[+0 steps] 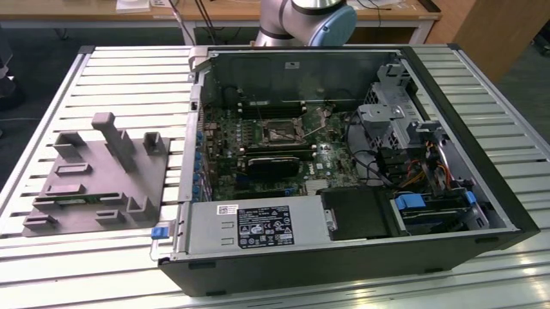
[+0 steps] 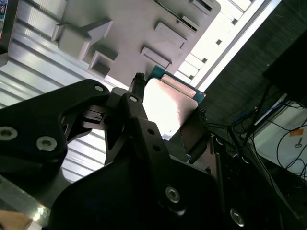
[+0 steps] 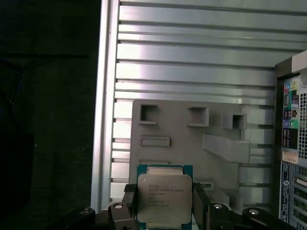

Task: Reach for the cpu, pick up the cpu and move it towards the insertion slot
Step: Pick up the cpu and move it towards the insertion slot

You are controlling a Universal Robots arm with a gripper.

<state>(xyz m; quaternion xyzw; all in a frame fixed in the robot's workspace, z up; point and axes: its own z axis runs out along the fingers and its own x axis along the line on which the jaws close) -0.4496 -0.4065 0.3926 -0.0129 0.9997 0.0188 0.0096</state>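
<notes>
First wrist view, claw [image 3: 165, 207] w/ cpu [image 3: 164, 196], fixture [image 3: 192, 141]

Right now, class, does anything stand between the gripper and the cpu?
Nothing visible does. In both wrist views the cpu sits directly between the fingers of the gripper, one finger against each side, and is held above the grey fixture block.
</notes>
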